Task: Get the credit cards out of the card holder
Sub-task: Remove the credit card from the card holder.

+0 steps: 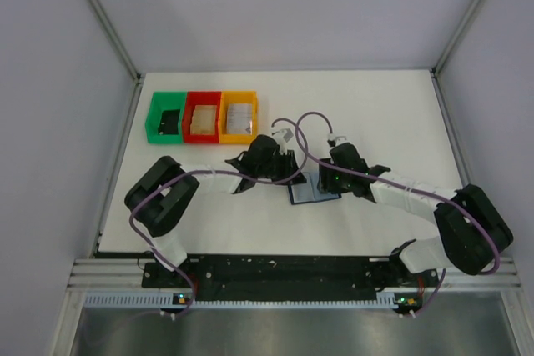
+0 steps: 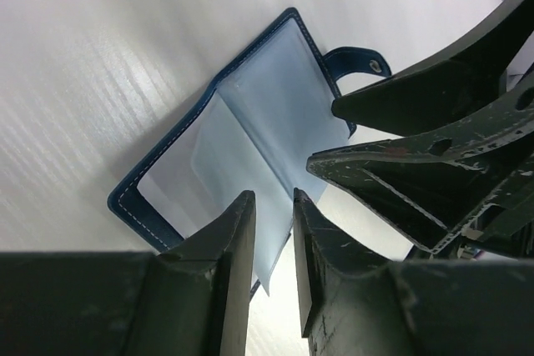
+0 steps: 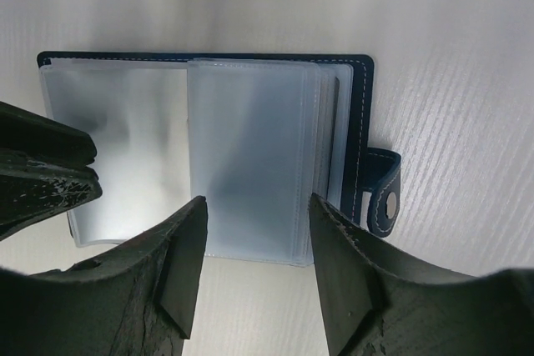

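The card holder (image 1: 310,192) lies open on the white table between my two grippers; it is dark blue (image 2: 275,81) with cloudy plastic sleeves (image 3: 250,147) and a snap tab (image 3: 382,198). No credit cards can be told apart from the pale sleeves. My left gripper (image 2: 273,195) stands at the holder's near edge, its jaws a narrow gap apart. A loose sleeve's corner (image 2: 269,277) hangs in that gap, with table showing beside it. My right gripper (image 3: 257,202) is open and straddles the lower edge of the sleeve stack. Its fingers (image 2: 392,181) hover over the holder's tab side.
A green bin (image 1: 167,118), a red bin (image 1: 202,117) and an orange bin (image 1: 240,116) stand in a row at the back left, each holding a small flat item. Purple cables (image 1: 296,127) loop above both wrists. Grey walls enclose the table.
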Available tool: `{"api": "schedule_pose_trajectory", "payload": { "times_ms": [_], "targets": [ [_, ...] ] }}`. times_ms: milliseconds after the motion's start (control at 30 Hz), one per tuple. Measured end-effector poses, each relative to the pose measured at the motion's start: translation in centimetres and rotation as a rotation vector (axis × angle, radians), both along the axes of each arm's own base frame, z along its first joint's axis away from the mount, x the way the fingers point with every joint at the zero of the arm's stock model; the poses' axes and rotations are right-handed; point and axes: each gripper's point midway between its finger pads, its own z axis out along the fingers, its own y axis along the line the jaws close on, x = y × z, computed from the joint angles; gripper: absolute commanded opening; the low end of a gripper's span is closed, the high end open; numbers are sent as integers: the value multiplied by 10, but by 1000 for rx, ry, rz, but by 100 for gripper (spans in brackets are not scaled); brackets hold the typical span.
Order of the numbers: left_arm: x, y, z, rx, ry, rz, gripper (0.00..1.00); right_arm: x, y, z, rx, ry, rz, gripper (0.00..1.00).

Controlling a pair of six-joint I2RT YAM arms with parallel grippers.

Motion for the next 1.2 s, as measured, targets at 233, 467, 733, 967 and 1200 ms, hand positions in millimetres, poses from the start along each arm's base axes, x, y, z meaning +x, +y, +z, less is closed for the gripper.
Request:
{"api": "schedule_pose_trajectory", "payload": {
  "times_ms": [233,467,733,967,1200],
  "targets": [
    [-12,13,-25,51,44,6,23,-1,10,0,44,10,23,50],
    [-27,21,-40,41,90,12,20,-5,24,3,112,28,64,47],
    [-35,22,-42,-16,109,27,20,-10,37,5,177,50,102,46],
    [-45,28,-41,-46,133,40,21,-12,63,18,299,49,188,46],
    [-56,41,-40,-96,150,98,23,-22,83,15,384,113,258,46]
  ]
}}
